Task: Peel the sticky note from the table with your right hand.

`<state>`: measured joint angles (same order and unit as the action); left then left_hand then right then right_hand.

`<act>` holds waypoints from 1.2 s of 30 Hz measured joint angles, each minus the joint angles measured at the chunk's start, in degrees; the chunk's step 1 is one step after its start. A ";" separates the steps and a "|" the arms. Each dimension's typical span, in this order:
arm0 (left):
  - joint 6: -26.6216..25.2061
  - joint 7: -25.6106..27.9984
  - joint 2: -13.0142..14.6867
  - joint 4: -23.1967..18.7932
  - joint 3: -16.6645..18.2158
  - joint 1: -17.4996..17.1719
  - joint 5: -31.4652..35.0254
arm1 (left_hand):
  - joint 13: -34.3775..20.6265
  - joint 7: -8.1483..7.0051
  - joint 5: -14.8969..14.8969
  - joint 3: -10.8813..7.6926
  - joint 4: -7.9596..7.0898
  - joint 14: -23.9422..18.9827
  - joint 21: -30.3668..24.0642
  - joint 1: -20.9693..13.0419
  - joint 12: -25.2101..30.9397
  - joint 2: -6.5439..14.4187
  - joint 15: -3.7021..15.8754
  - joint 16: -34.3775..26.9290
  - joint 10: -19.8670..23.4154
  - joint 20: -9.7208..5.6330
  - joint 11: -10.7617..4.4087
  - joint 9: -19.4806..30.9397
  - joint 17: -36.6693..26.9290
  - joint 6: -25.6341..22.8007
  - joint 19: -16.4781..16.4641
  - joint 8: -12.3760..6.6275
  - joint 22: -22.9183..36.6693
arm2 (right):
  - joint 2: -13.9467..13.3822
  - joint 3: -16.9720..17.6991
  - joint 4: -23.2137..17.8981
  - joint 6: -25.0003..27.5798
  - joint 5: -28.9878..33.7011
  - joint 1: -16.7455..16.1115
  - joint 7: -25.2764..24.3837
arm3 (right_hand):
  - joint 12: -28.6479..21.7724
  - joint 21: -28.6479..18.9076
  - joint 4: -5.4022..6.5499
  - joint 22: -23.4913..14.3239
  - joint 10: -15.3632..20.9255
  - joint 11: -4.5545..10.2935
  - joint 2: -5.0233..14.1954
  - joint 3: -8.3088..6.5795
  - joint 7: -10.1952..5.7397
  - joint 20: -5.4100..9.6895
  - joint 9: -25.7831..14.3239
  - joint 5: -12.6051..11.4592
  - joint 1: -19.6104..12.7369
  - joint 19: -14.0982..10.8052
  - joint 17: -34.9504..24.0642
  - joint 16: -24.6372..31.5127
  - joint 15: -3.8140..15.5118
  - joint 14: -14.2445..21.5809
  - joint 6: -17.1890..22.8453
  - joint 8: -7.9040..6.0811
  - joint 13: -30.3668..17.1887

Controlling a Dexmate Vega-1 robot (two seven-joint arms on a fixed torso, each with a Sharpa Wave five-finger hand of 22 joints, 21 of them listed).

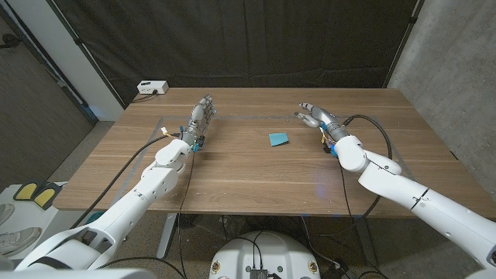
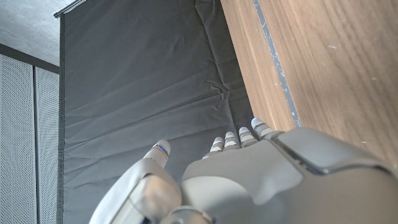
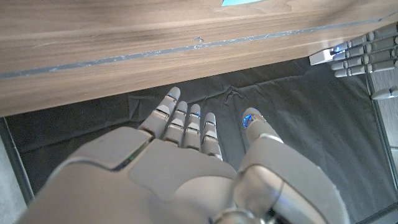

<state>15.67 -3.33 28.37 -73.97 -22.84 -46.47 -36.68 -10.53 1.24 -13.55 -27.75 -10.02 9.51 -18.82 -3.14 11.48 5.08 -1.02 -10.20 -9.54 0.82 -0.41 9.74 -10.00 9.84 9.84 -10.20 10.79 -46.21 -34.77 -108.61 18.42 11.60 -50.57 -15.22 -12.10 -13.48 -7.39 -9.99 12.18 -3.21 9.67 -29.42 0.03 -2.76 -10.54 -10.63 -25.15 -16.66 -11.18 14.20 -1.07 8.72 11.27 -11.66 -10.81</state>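
Still to do: the blue sticky note [image 1: 278,139] lies unpeeled on the tabletop [image 1: 256,174].
Right hand [image 1: 316,118]: fingers [image 3: 186,121] apart, holding nothing, right of the note.

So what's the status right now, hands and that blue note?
Both hands open: left hand, right hand. Blue sticky note on table, untouched. Nothing in the way.

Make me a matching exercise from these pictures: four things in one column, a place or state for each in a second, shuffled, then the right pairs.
Things
1. sticky note
2. left hand
3. right hand
4. white box

Places or states
A. at the table's far left corner
B. open, on the table's right side
C. blue, lying between the two hands
D. open, on the table's left side

Pairs: 1-C, 2-D, 3-B, 4-A
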 measured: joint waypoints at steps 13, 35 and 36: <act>0.01 -0.67 -0.09 0.57 -0.08 0.54 -0.12 | 0.00 0.00 0.00 0.00 0.00 0.00 0.00 0.00 0.00 0.00 0.00 0.00 0.00 0.00 0.00 0.00 0.00 0.00 0.00 0.00 0.00 | -0.63 -2.84 -3.17 7.53 8.40 0.30 1.84 | 0.00 0.00 -2.37 0.00 0.16 1.20 -1.00 -0.90 -0.53 -0.31 0.00 0.00 -3.03 -0.31 0.26 -0.23 1.05 1.05 0.53 0.00 0.01; -0.20 -1.41 -0.60 1.99 -0.46 1.99 -0.20 | 0.00 -0.11 0.00 0.00 0.00 0.00 0.00 0.46 0.00 -0.15 0.00 0.00 0.00 0.00 0.00 0.00 0.00 0.11 0.00 0.00 0.00 | -0.08 -8.71 -3.78 17.40 22.57 3.09 7.01 | 0.90 0.00 -3.85 0.00 -0.29 2.79 -3.87 -2.29 -1.69 -0.12 0.01 0.00 -10.12 -2.18 0.53 -0.90 3.15 2.09 0.38 0.00 0.01; -0.20 -1.41 -0.63 2.12 -0.48 2.07 -0.20 | 0.00 -0.11 0.00 0.00 0.00 0.00 0.00 0.46 0.00 -0.15 0.00 0.00 0.00 0.00 0.00 -0.01 0.00 0.11 0.00 0.00 0.00 | -0.08 -8.71 -3.78 17.75 23.35 3.09 7.41 | 0.90 0.00 -3.92 0.00 -0.14 2.94 -4.25 -2.36 -1.69 -0.30 0.01 0.00 -10.52 -2.35 0.53 -0.90 3.15 2.09 0.38 0.00 0.01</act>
<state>15.47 -4.74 27.74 -71.86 -23.32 -44.40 -36.87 -10.53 1.13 -13.55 -27.75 -10.02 9.51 -18.82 -2.68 11.48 4.93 -1.02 -10.20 -9.54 0.81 -0.41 9.74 -10.00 9.95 9.84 -10.20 10.79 -46.29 -43.47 -112.39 36.17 34.95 -47.48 -7.81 -11.21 -13.48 -11.31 -9.99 12.04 -0.27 5.43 -31.78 -1.66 -3.06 -10.53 -10.62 -35.66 -19.01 -10.65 13.31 2.08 10.81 11.65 -11.66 -10.80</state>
